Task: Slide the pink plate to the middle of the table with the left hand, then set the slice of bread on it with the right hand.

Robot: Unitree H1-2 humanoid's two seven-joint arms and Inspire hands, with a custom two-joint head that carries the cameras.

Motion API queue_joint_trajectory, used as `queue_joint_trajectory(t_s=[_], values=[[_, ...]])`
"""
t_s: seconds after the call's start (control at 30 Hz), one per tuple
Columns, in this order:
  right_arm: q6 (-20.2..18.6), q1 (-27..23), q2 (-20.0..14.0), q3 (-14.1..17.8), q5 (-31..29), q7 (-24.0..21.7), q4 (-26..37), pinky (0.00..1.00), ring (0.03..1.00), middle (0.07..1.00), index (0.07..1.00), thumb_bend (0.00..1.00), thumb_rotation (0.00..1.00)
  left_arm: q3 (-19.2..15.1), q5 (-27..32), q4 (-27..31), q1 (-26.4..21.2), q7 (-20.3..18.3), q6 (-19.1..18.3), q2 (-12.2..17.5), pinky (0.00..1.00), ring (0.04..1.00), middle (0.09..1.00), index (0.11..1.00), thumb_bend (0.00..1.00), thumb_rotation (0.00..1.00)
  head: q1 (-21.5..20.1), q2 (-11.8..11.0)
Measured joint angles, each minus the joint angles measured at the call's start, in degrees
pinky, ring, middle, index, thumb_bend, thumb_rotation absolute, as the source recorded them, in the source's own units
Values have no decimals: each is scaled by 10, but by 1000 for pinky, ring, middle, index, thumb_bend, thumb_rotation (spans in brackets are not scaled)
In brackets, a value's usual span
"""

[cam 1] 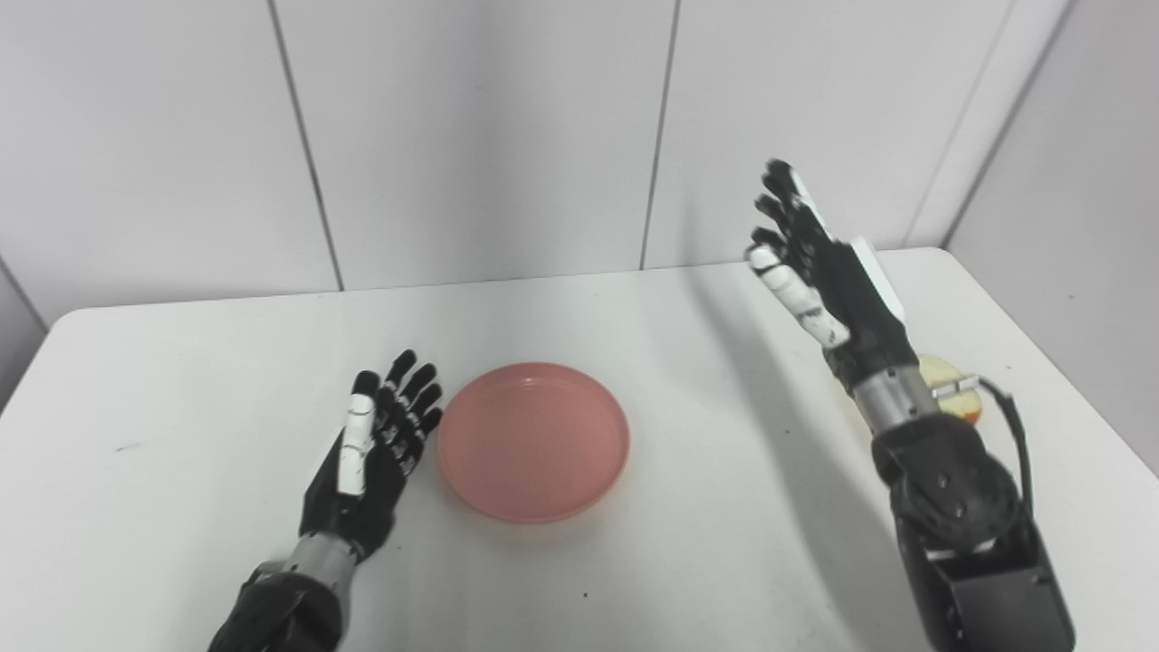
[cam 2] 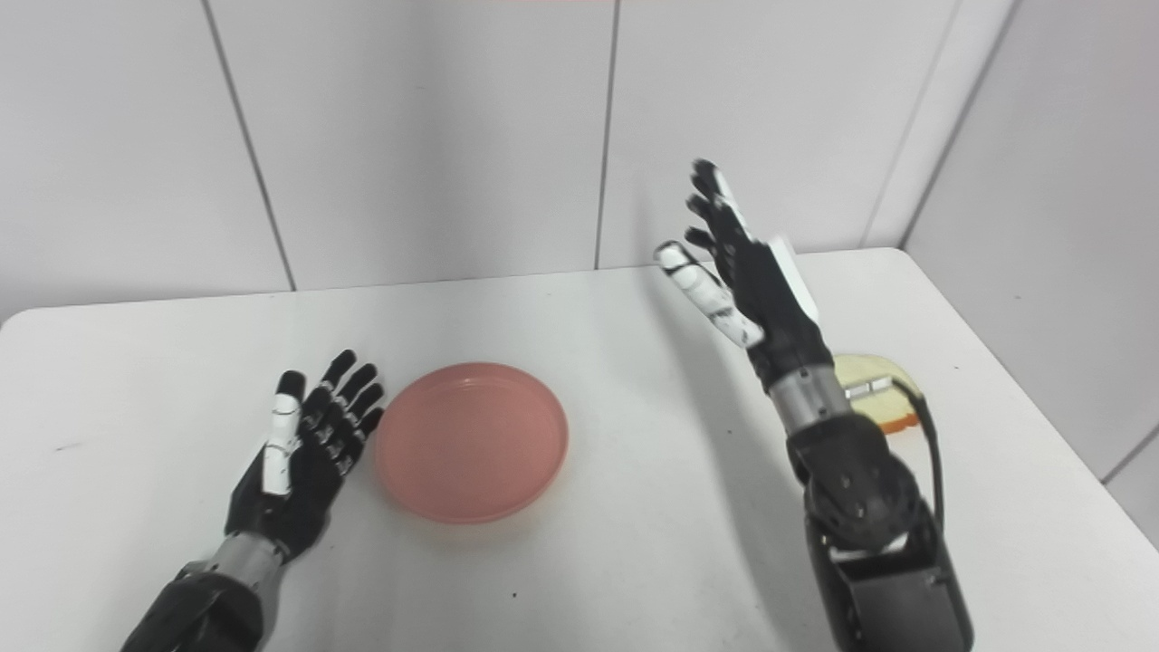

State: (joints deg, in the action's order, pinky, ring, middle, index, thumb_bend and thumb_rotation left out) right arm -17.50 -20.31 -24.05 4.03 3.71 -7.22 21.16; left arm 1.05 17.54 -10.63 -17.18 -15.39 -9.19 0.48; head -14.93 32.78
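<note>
A round pink plate [cam 1: 534,441] lies near the middle of the white table [cam 1: 634,317], with nothing on it. My left hand [cam 1: 376,444] rests low just left of the plate, open, fingers straight and close to its rim; I cannot tell if they touch it. My right hand [cam 1: 819,272] is raised above the table's right side, open, fingers spread and pointing up. The slice of bread [cam 2: 874,391] lies on the table at the right, mostly hidden behind my right wrist.
Pale panelled walls [cam 1: 471,136] stand close behind the table's far edge and along its right side. The table's right edge [cam 1: 1077,380] runs just past the bread.
</note>
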Motion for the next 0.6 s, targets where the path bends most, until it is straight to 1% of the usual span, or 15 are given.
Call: queue_joint_trajectory(t_s=[0.03, 0.07, 0.1, 0.13, 0.17, 0.2, 0.23, 0.33, 0.4, 0.47, 0.5, 0.57, 0.6], values=[[-13, -7, -23, -6, 19, -12, 5, 861, 947, 969, 963, 836, 878, -1, 0, 4, 1, -2, -3, 5, 1000, 995, 998, 996, 766, 970, -12, -1], [-25, -9, -42, -12, 32, -21, 12, 840, 919, 944, 941, 881, 776, -2, 0, 8, 3, -5, -6, 10, 1000, 994, 995, 990, 773, 955, -12, -1], [-36, -10, -62, -17, 47, -34, 19, 836, 913, 938, 936, 890, 753, -7, 4, 11, 5, -6, -8, 14, 1000, 994, 994, 989, 775, 952, -12, -1], [-42, -11, -73, -22, 55, -45, 21, 837, 903, 932, 933, 913, 708, -12, 7, 11, 6, -6, -9, 15, 1000, 993, 991, 984, 777, 940, -25, -2], [-48, -13, -88, -30, 59, -61, 22, 838, 900, 929, 931, 921, 692, -16, 12, 11, 6, -6, -11, 16, 1000, 992, 989, 982, 778, 935, -38, -4], [-52, -13, -101, -35, 61, -75, 22, 831, 884, 908, 912, 974, 615, -18, 14, 11, 6, -6, -12, 16, 1000, 989, 985, 977, 786, 924, -38, -4], [-55, -15, -116, -40, 64, -93, 22, 852, 892, 907, 913, 991, 580, -20, 17, 11, 6, -7, -12, 17, 996, 984, 979, 971, 797, 908, -47, -4], [-64, -31, -161, -55, 71, -139, 20, 889, 915, 915, 919, 1000, 526, -24, 26, 9, 6, -13, -13, 24, 997, 982, 978, 973, 802, 898, -52, -4], [-80, -45, -186, -63, 78, -172, 15, 899, 933, 928, 925, 1000, 464, -24, 30, 8, 6, -17, -13, 27, 999, 982, 977, 972, 809, 888, -55, -4], [-90, -56, -202, -62, 90, -209, 8, 923, 973, 970, 953, 1000, 367, -26, 38, 5, 6, -23, -13, 28, 999, 985, 982, 976, 814, 869, -60, -8], [-91, -59, -204, -61, 98, -227, 3, 927, 985, 986, 976, 1000, 338, -27, 38, 4, 6, -28, -13, 30, 1000, 987, 986, 978, 819, 868, -66, -8], [-92, -62, -205, -60, 122, -273, -7, 928, 992, 996, 992, 1000, 320, -27, 41, -1, 5, -34, -14, 33, 1000, 988, 988, 979, 822, 867, -66, -8], [-93, -62, -206, -62, 135, -297, -9, 908, 979, 996, 996, 1000, 319, -28, 43, -4, 5, -36, -13, 34, 995, 986, 987, 979, 823, 865, -66, -8]])
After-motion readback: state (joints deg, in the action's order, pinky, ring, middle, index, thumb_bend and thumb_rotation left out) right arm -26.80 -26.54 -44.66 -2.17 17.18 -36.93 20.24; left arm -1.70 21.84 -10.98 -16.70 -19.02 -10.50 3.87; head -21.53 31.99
